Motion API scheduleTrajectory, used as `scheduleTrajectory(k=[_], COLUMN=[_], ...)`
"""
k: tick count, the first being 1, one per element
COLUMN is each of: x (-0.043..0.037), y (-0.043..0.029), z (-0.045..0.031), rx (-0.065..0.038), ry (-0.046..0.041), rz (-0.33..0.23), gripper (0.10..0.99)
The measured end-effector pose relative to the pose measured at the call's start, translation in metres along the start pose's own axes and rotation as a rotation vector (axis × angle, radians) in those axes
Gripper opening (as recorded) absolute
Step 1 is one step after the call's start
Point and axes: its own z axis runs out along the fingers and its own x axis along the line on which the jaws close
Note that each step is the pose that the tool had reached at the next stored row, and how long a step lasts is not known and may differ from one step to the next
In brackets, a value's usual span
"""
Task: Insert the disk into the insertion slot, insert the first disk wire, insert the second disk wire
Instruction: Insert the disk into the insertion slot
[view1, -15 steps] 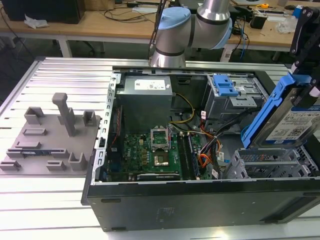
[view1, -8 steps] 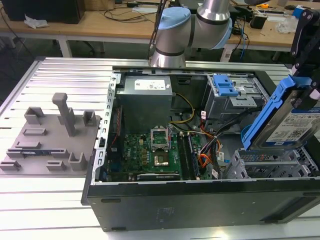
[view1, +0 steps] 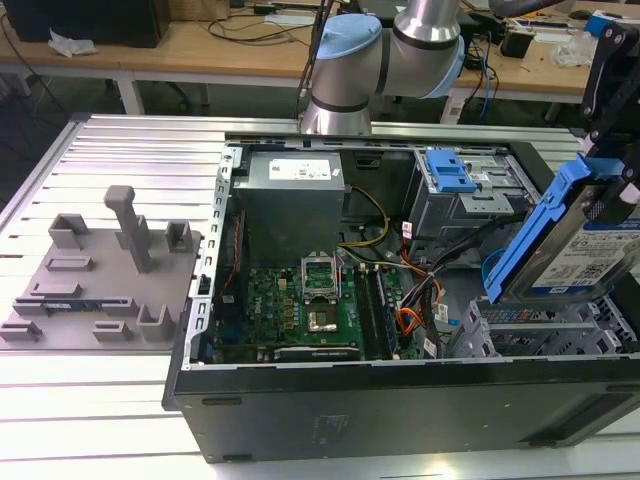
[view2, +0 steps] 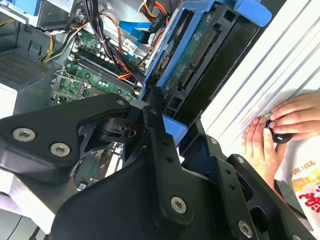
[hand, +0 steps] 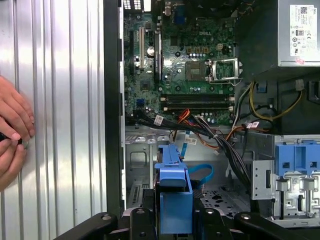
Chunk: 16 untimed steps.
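While the open computer case (view1: 300, 400) sits on the ribbed metal tabletop (view1: 130, 150), the arm (view1: 420, 30) reaches in from the far side toward the case's end on the exterior view's right. Insertion slot (view1: 535, 330): low perforated cage in the near corner on that side, bay not yet filled. The disk (view1: 595, 255) hangs just above it in its blue frame, steeply tilted. Its long axis runs from the low end over the cage up and away toward the exterior view's right, so it's neither seated nor level with the bay. Gripper (hand: 175, 217): jaws pinching the disk's blue frame from both sides, per the first wrist view. Judgement: disk step in hand, wires not started. Second disk wire (hand: 199, 172) loops loose inside the case just beyond the frame; can't tell where its plug sits. A person's hands (hand: 12, 130) rest on the tabletop outside the case wall, well apart from the disk.
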Motion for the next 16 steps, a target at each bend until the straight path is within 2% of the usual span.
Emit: scheduleTrajectory(k=[16], x=[0.0012], y=[-0.0001], z=[0.0068], rx=[0.0], ry=[0.0001], rz=[-0.003], gripper=[0.365])
